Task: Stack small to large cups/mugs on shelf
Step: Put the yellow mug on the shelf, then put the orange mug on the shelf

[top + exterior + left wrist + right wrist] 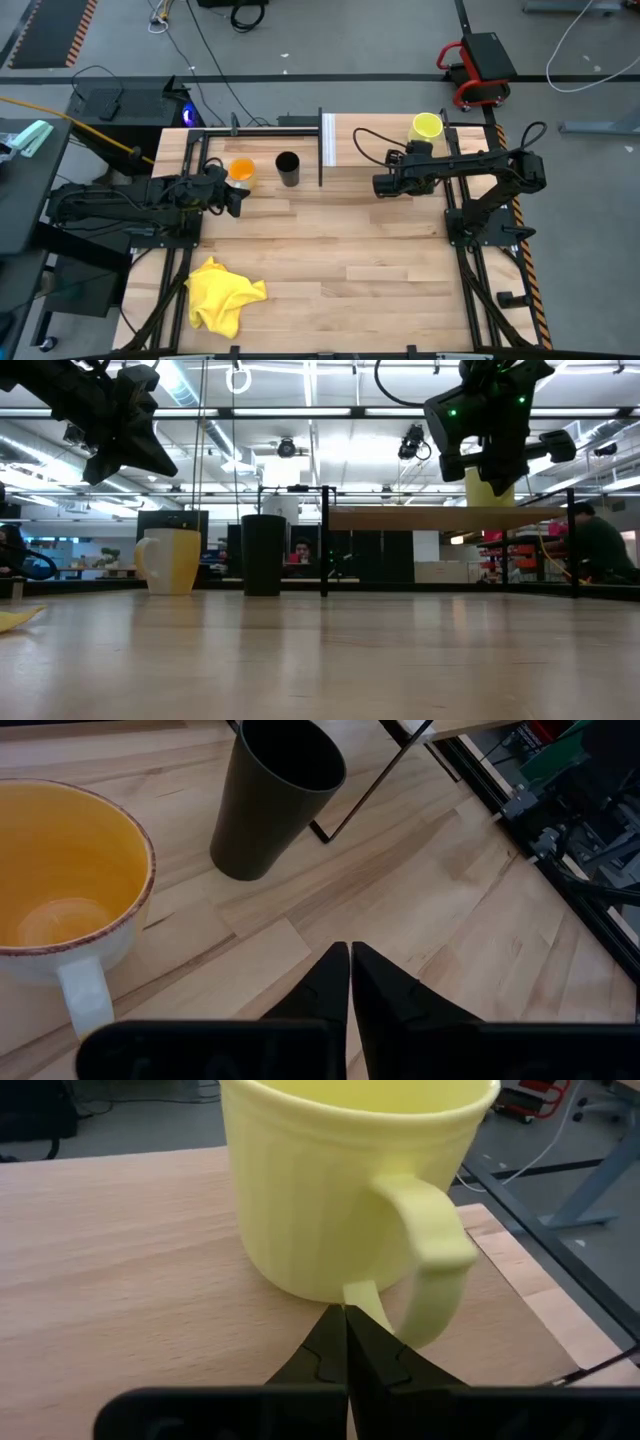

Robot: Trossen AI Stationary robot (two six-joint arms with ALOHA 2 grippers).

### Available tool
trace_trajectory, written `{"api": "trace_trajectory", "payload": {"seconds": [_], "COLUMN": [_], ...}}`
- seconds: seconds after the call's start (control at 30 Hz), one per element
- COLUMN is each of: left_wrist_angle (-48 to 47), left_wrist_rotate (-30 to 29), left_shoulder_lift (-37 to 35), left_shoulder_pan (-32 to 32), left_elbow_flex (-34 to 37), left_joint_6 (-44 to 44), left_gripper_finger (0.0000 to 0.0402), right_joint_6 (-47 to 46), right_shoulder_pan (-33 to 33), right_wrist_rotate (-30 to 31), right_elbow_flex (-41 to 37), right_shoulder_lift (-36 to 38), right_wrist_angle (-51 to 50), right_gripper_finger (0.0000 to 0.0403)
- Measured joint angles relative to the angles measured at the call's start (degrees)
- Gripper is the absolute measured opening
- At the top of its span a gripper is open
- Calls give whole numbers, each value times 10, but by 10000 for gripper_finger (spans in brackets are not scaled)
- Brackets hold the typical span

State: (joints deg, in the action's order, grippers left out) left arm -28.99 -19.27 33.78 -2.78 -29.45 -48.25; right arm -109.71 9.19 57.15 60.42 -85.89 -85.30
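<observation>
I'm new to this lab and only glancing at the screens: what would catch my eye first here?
Probably the pale yellow-green mug with a handle, alone on the raised light-wood shelf, with the right gripper shut just short of its handle. To the shelf's left, an orange mug with a pale outside and a taller black cup stand on the plank tabletop beside the left gripper. A crumpled yellow cloth lies at the near left.

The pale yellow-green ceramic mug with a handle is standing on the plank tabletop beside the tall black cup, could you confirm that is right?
Not quite. The pale yellow-green ceramic mug with a handle stands on the raised light-wood shelf, apart from the tall black cup, which stands on the plank tabletop beside the orange mug. The high view shows this.
</observation>
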Motion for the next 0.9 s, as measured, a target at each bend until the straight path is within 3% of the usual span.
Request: {"api": "trace_trajectory", "payload": {"seconds": [0.4, 0.57, 0.7, 0.9], "left_wrist_angle": [0, 0, 0, 0], "left_wrist_rotate": [0, 0, -5, -19], "left_shoulder_lift": [0, 0, 0, 0], "left_shoulder_pan": [0, 0, 0, 0], "left_elbow_flex": [0, 0, 0, 0], "left_joint_6": [0, 0, 0, 0], "left_gripper_finger": [14, 26, 28, 19], "right_joint_6": [-27, -18, 79, 382], "right_shoulder_pan": [-1, -40, -101, -193], "right_wrist_rotate": [-3, -1, 35, 52], "right_elbow_flex": [0, 22, 83, 190], "right_shoulder_lift": [0, 0, 0, 0], "right_wrist_angle": [-19, -4, 62, 158], "right_gripper_finger": [0, 2, 1, 7]}}
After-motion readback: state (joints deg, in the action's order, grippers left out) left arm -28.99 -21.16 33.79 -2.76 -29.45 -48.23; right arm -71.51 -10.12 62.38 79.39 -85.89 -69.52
